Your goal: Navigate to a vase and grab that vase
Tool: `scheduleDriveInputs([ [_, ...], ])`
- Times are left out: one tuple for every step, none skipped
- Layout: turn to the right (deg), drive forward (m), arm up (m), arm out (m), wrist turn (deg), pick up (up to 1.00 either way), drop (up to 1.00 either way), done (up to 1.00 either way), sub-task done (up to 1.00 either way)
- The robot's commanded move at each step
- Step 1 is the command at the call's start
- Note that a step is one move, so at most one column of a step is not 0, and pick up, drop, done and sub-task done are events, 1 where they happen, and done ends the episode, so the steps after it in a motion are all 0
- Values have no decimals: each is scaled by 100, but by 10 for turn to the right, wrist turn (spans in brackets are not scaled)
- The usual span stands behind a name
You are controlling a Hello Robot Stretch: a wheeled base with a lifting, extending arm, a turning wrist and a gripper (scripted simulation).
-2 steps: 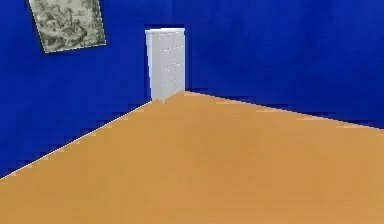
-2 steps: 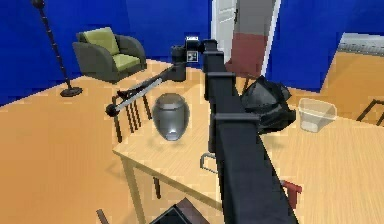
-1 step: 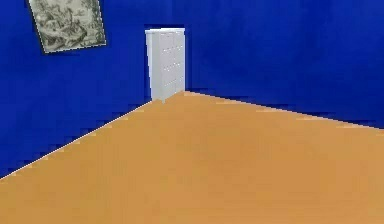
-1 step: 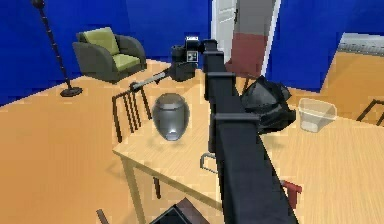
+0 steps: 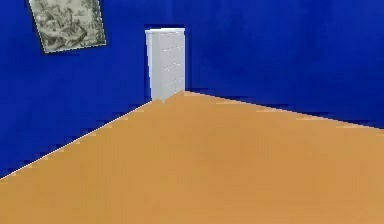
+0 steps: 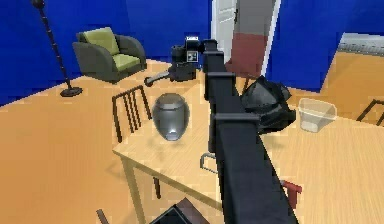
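A rounded grey metallic vase [image 6: 172, 117] stands upright on the light wooden table [image 6: 170, 165] in the arm side view. The dark arm [image 6: 235, 140] rises across the table to the right of the vase. At the arm's far end, beyond the vase, the gripper [image 6: 152, 80] points toward the view's left. Only bare orange floor lies behind its fingers [image 6: 158, 78], so it holds nothing. Whether the gripper is over or past the vase cannot be told.
A dark bag [image 6: 268, 105] and a clear tub [image 6: 315, 113] lie on the table. A wooden chair [image 6: 130, 108] stands at its far side. Beyond are a green armchair [image 6: 110, 52] and a floor lamp [image 6: 58, 55]. Ahead, a white dresser [image 5: 166, 62] stands in a blue corner, with a picture [image 5: 68, 22] on the wall.
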Motion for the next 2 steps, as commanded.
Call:
scheduleDriveInputs([
  [0,0,-28,0,0,0,0,0,0],
  [0,0,0,0,0,100,0,0,0],
])
